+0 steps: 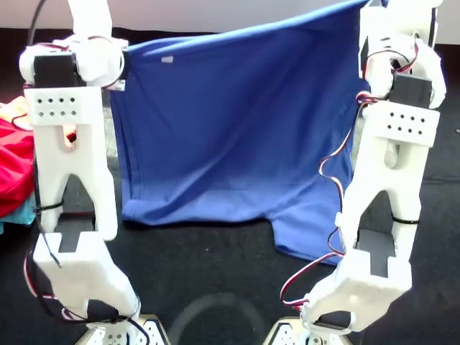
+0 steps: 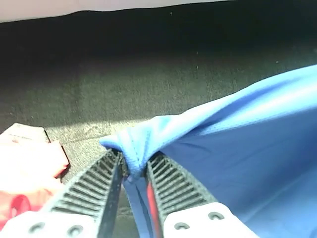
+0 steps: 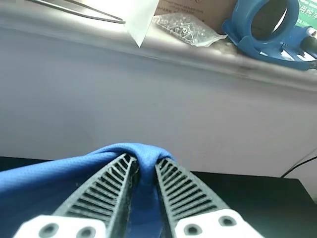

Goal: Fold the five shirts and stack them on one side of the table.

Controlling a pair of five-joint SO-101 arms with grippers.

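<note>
A blue shirt [image 1: 230,122] hangs stretched between the two arms above the black table, its lower part trailing onto the table near the front right. My left gripper [image 2: 132,166] is shut on one bunched corner of the blue shirt [image 2: 237,144]; in the high view this corner is at the upper left [image 1: 118,61]. My right gripper [image 3: 143,168] is shut on the other corner of the blue shirt [image 3: 59,173], held high at the back right, near the wall. A red and pink shirt pile [image 1: 14,162] lies at the table's left edge.
The black table [image 1: 215,273] is bare in front of the hanging shirt. The arm bases [image 1: 122,330] stand at the front edge. Behind the table a grey wall carries a shelf with a blue ring-shaped part [image 3: 267,25] and a bag of screws [image 3: 188,27].
</note>
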